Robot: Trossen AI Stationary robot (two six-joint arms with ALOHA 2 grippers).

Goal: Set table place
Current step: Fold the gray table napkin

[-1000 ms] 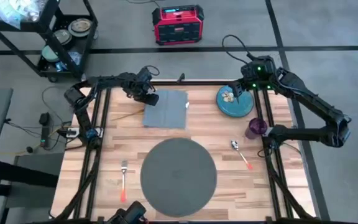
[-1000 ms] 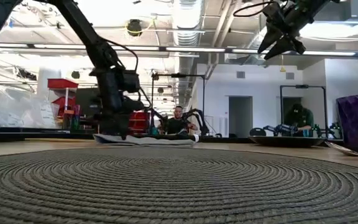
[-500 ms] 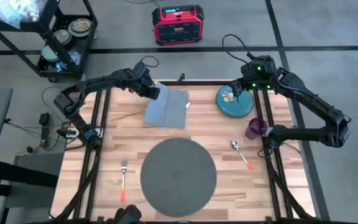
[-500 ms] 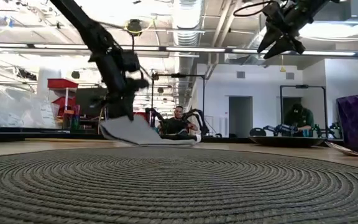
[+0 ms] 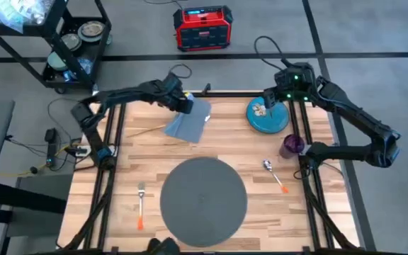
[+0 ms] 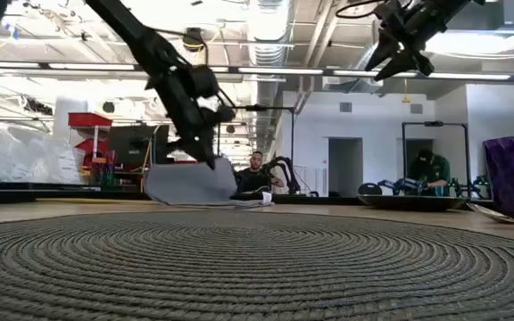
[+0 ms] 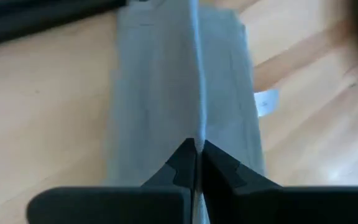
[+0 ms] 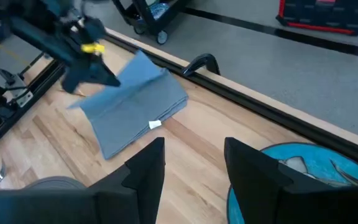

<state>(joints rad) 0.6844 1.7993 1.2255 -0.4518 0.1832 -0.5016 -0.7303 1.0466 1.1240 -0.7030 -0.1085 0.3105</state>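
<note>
The round dark grey placemat (image 5: 204,195) lies on the near middle of the wood table (image 5: 137,152). My left gripper (image 5: 183,103) hangs above the table's far side, shut on the grey cloth napkin (image 5: 188,122); the low view also shows this gripper (image 6: 208,147) with the napkin (image 6: 186,183) below it. The teal plate (image 5: 268,119) sits at the far right. My right gripper (image 8: 194,165) hovers open above the plate's far right rim, touching nothing. My left gripper pinches the napkin's far left edge (image 7: 197,138) between its two shut fingers, coming from above and slanting down. A ridge runs away from the fingers and the cloth drops to both sides of it. The napkin hangs below, its lower part (image 6: 205,198) on the table.
A purple cup (image 5: 291,146) and a spoon (image 5: 275,174) lie right of the placemat, a fork (image 5: 141,205) left of it. A black frame bar (image 8: 241,99) edges the table's far side. Bare wood shows between napkin and placemat.
My left gripper has risen and gone toward the table's right edge, still shut on the napkin. The napkin's far left side has lifted off the table and drawn in over the rest; its near right part has stayed down.
</note>
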